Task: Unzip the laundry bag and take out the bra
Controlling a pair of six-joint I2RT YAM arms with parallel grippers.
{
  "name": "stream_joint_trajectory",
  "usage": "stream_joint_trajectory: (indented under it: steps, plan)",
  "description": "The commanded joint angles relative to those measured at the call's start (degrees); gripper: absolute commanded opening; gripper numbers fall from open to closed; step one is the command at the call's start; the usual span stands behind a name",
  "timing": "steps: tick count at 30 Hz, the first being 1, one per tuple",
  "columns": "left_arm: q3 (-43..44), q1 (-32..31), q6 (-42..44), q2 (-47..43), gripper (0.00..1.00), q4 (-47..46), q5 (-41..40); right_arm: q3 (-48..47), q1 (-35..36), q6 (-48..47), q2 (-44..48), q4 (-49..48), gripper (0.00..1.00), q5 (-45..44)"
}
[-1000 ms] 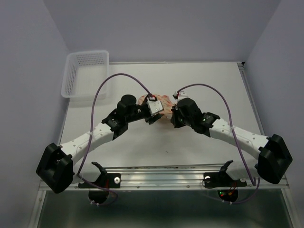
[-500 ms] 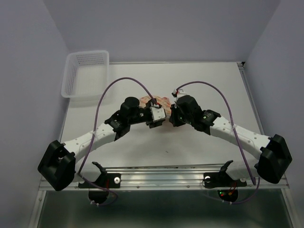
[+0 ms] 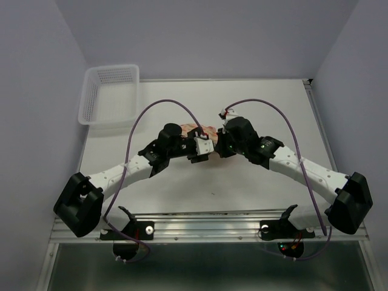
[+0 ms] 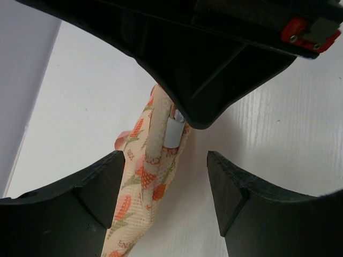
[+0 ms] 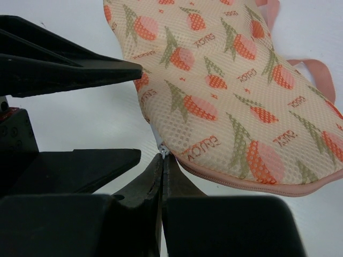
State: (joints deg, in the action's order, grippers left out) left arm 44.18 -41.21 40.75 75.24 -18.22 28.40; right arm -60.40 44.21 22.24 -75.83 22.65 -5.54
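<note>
Right pincer: pressed together on the zipper pull, held right at its tips.
Left pincer: spread; cloth runs between its fingers, nearer one of them, unclamped.
Laundry bag: hangs from the right pincer, off the table; the zipper is seen closed beyond the pull.
Handling: judged light, limp and easily bunched; likely to be dragged along with the pull unless the cloth beside the zipper is pinched.
Look: peach mesh, orange-and-green print, pink edging, pink loop at the far end.
Bra: not seen; presumed inside.
</note>
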Motion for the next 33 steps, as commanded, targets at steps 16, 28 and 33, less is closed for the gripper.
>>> stream_joint_trajectory:
  steps: [16,28,33]
  plan:
    - [3.45,-0.45,0.29,5.0,0.63,-6.92,-0.81,-3.93,-0.52,-0.88,-0.37,-0.15,0.01,2.64]
    - [1.7,-0.54,-1.99,5.18,0.0,-8.76,0.69,-4.99,-1.05,-1.14,0.16,-0.15,0.01,2.73]
    - [0.56,-0.45,-1.55,4.74,0.0,-8.68,0.43,-4.64,-1.05,-1.41,0.77,0.02,0.01,1.59]
